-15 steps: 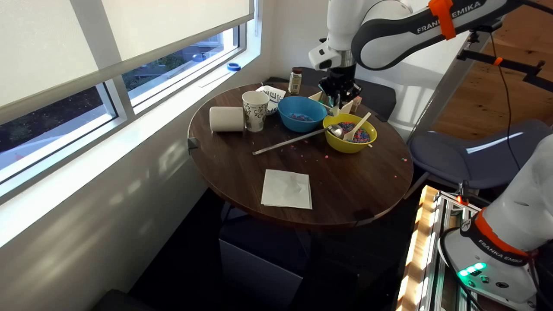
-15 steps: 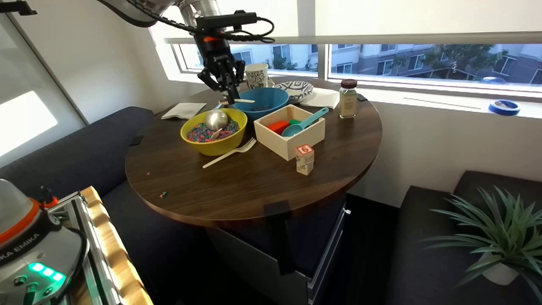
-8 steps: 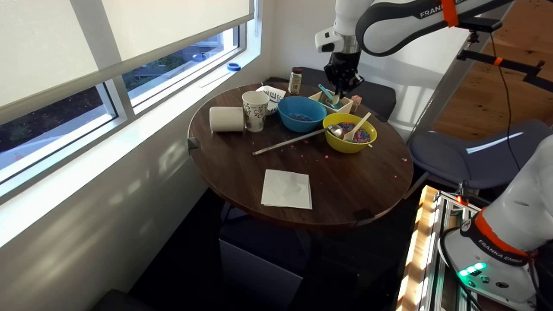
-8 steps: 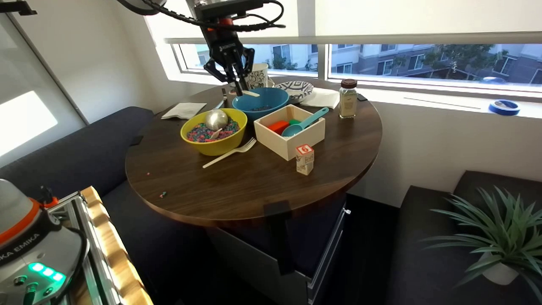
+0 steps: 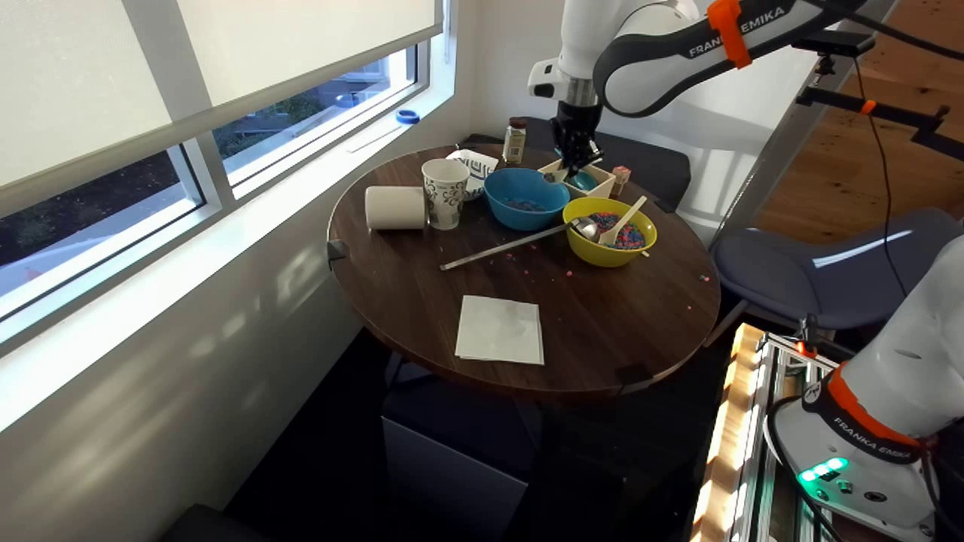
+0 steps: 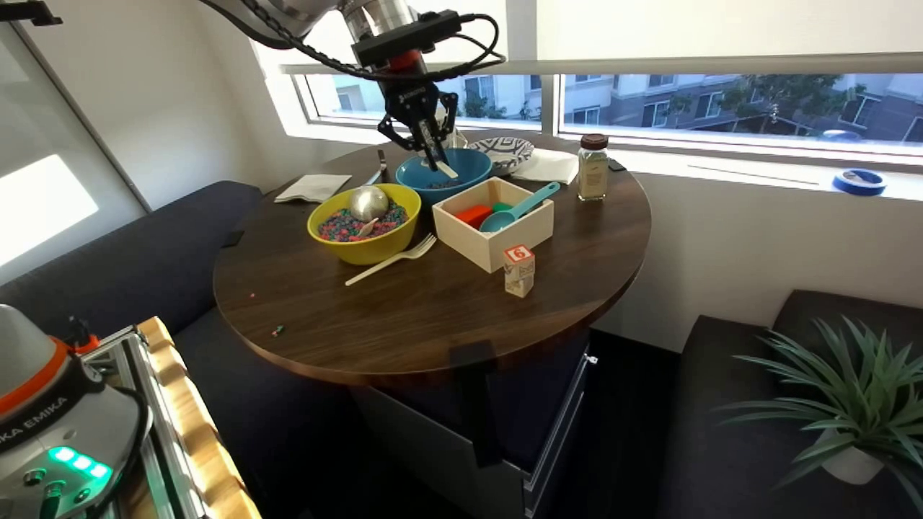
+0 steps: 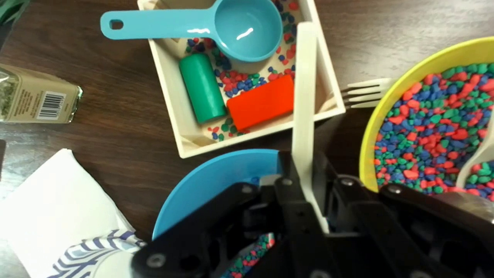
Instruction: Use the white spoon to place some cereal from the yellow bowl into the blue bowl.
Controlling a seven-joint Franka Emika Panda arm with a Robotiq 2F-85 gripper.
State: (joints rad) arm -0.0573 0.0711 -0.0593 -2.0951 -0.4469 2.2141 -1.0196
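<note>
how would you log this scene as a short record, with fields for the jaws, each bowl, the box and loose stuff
jaws: closed on the white spoon, near the blue bowl
spoon head: not clear
yellow bowl: cereal, ladle, pale utensil
blue bowl: some cereal
box: scoop, red block, green block, cereal
fork: beside the yellow bowl
loose cereal: on the table
</note>
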